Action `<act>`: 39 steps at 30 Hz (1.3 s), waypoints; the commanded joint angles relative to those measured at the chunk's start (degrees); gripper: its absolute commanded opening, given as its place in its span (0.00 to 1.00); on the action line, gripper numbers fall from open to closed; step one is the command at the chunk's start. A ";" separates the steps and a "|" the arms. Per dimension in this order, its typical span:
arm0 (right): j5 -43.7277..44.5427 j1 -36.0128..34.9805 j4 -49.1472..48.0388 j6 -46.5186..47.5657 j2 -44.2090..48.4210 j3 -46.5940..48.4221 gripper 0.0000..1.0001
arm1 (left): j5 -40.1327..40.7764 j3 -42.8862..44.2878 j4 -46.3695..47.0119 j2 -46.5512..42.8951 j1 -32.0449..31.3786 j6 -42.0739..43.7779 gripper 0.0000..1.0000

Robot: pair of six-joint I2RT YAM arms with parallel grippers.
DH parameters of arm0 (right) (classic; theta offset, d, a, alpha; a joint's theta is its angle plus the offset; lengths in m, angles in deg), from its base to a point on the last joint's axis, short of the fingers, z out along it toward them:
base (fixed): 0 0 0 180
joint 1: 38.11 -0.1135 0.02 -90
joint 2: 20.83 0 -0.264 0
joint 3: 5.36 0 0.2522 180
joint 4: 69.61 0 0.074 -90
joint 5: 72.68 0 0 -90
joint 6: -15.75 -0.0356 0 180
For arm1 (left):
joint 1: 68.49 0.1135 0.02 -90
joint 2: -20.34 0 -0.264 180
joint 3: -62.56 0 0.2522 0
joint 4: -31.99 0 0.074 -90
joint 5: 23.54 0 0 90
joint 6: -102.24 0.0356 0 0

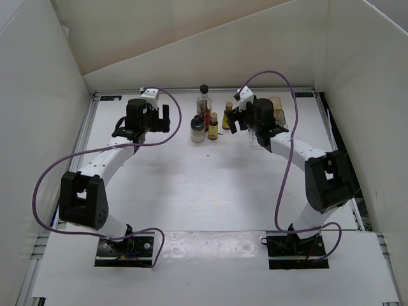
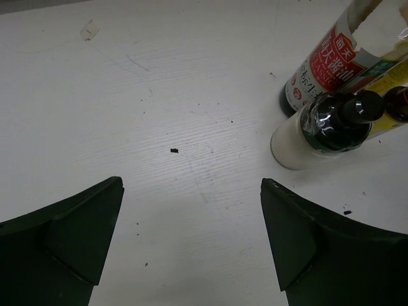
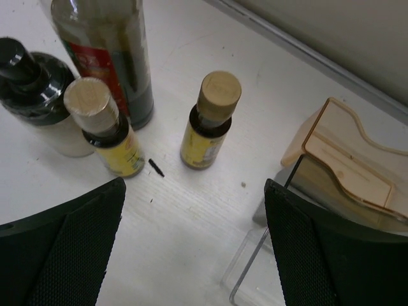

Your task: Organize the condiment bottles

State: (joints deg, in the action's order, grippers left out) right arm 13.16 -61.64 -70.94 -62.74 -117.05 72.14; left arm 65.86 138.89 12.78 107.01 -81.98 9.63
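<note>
Four condiment bottles stand grouped at the back middle of the table. The tall clear bottle [image 1: 204,102] [image 3: 108,57] has a round black cap and a red label. In front of it sits the squat black-capped jar [image 1: 197,131] [image 3: 38,95] [image 2: 319,127]. Two small yellow bottles [image 3: 109,131] [image 3: 210,121] with tan caps stand to its right, upright and slightly apart. My right gripper [image 3: 194,185] [image 1: 243,126] hovers open just right of them, nothing between its fingers. My left gripper [image 2: 191,185] [image 1: 141,127] is open over bare table, left of the bottles.
A clear rack with a wooden top [image 3: 344,166] [image 1: 275,111] stands right of the bottles, under and beside my right gripper. White walls enclose the table on three sides. Purple cables loop from both arms. Small dark specks [image 3: 156,167] lie on the table.
</note>
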 commanded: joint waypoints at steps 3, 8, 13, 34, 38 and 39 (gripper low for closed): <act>-3.39 1.47 -8.72 1.59 -4.23 5.86 0.90 | -1.95 2.21 3.17 0.69 -0.04 1.91 1.00; -6.11 3.75 -17.86 -1.82 -8.62 5.78 0.90 | -1.95 2.82 4.31 1.83 -0.04 2.17 1.00; -8.75 5.25 -23.13 -6.05 -11.87 5.52 0.90 | -2.12 3.70 4.49 3.32 0.31 2.17 1.00; -20.35 6.74 -27.19 -13.36 -24.54 17.37 0.88 | -1.95 5.63 5.10 7.80 1.72 2.17 1.00; -20.36 6.04 -24.11 -11.95 -25.50 18.87 0.86 | -1.86 5.64 5.01 8.25 1.81 2.17 1.00; -20.36 5.95 -24.02 -11.86 -25.50 18.44 0.86 | -1.86 5.55 5.19 8.25 1.89 2.17 1.00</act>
State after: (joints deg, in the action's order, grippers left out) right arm -5.77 -55.10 -94.99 -75.66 -142.19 88.64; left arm 64.57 142.08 17.02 115.71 -80.54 11.40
